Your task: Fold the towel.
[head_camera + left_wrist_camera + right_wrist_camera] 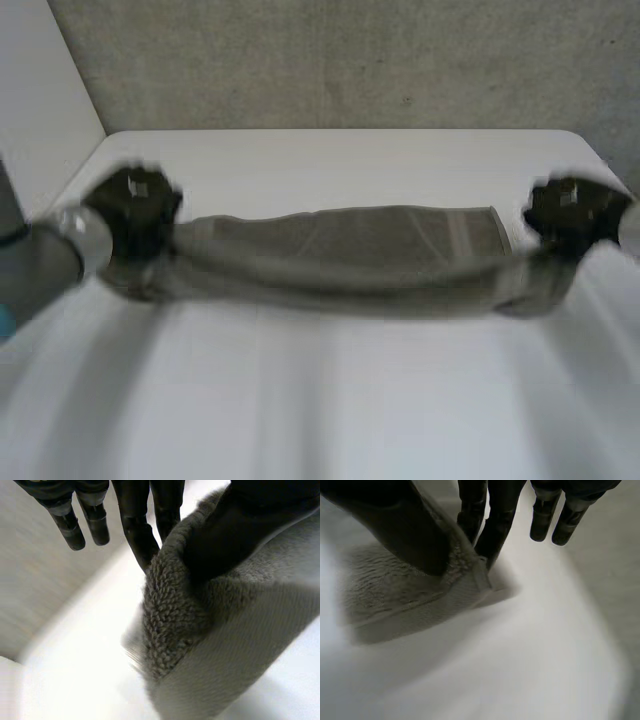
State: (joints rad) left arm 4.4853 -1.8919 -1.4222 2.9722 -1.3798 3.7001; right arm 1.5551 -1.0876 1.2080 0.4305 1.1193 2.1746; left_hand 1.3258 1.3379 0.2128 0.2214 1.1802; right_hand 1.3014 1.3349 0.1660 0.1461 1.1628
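Towel of grey terry [340, 255] stretches over the white table [330, 400] between the hands in the head view. Wrist views add the grips: black left hand [132, 520] pinches one end's edge between thumb and fingers, others straight and free; black right hand [492, 520] pinches a corner likewise.

Stretched towel [340, 250] between left hand [135, 205] and right hand [570, 212]; table [340, 160] bare beyond; wall [330, 60] behind far edge.
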